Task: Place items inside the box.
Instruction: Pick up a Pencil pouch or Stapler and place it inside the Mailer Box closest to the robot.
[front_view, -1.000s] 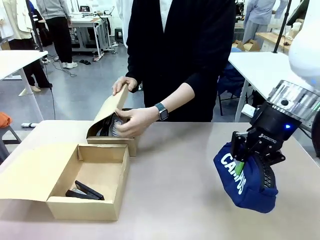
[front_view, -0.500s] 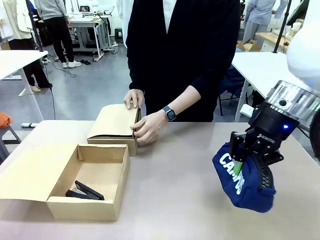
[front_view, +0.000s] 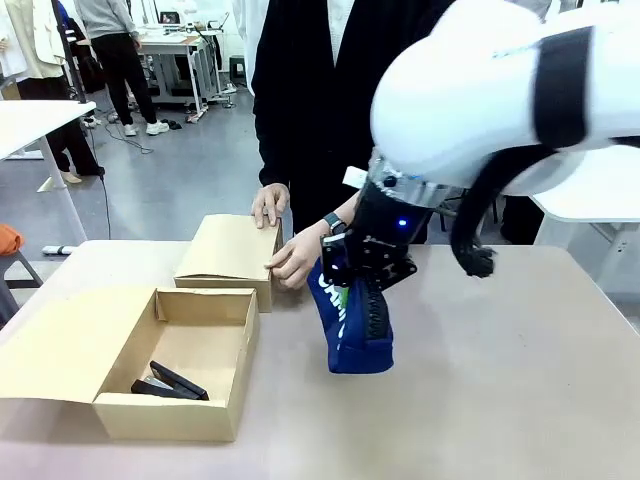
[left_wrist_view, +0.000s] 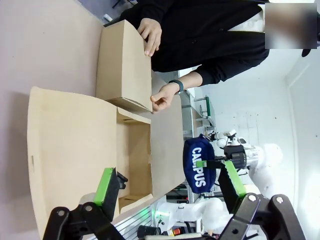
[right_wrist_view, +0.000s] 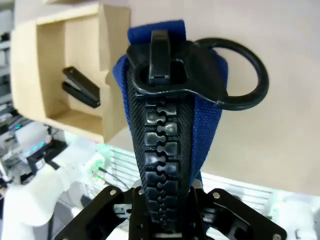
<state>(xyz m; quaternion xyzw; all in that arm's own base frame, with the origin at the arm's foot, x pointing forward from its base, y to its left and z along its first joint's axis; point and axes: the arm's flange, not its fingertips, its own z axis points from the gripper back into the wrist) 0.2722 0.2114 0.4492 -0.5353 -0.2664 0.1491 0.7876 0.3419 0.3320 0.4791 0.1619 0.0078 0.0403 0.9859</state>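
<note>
I hold the navy pencil case (front_view: 357, 342) in the right gripper (front_view: 358, 292), whose two fingers are clenched on its upper end at the middle of the front view. The case hangs down from the fingers with its long axis almost vertical. Its lower end is well clear of the table (front_view: 480, 400).

The open box (front_view: 172, 416) lies down and to the left of the gripper, in the lower left of the frame, with a strip of bare table between them. So I judge that the coming move goes to picture left, and that the case must then lie flat to fit the compartment. A black stapler (front_view: 170, 382) already lies in the near corner of the box, and the far part of the floor is free.

The left gripper (left_wrist_view: 169, 182) is released, its green pads wide apart, and it looks over the box flap (left_wrist_view: 75, 145). This arm seems nearer to the box, but it holds nothing.

The person's hands (front_view: 295, 258) rest on a closed box (front_view: 232, 250) just behind the open one, near the path of the case, so I would watch them.

The case is soft dark blue cloth with white letters. In the right wrist view it shows a thick black zipper (right_wrist_view: 160, 140) and a ring pull.
</note>
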